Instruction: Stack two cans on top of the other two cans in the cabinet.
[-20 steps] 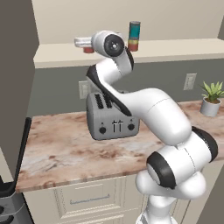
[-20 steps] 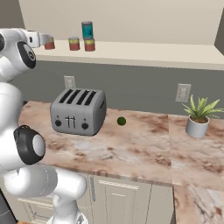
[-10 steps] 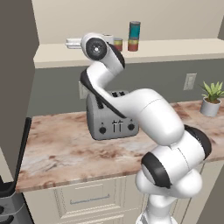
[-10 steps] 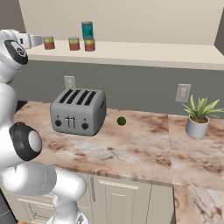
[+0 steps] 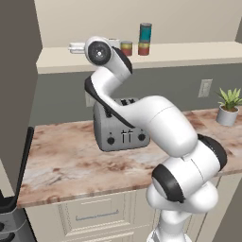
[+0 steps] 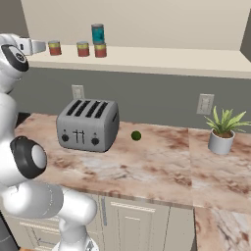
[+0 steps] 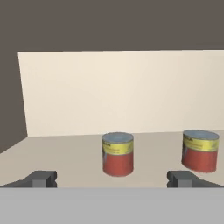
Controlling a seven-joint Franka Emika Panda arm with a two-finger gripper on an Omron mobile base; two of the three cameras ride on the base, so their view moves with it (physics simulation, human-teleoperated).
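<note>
Reading the cabinet [image 6: 147, 61] shelf left to right: the claw [image 7: 112, 178], spread and empty, faces a lone red can [image 6: 54, 47]; a second red can [image 6: 83, 48] stands single; the teal can [image 6: 98, 34] sits atop a third red can [image 6: 100, 50]. One stack done, one remaining.

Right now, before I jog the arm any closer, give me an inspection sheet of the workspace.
Surface: cream shelf board of the beige cabinet recess; marbled counter below.
Job's things: teal-blue can stacked on one red can; two red cans with yellow-green bands stand single, apart.
Clutter: grey toaster, small green ball, potted plant.
Grippers: gripper open, facing the nearer single can.
Cables: nothing seen.
Surroundings: wall sockets.
</note>
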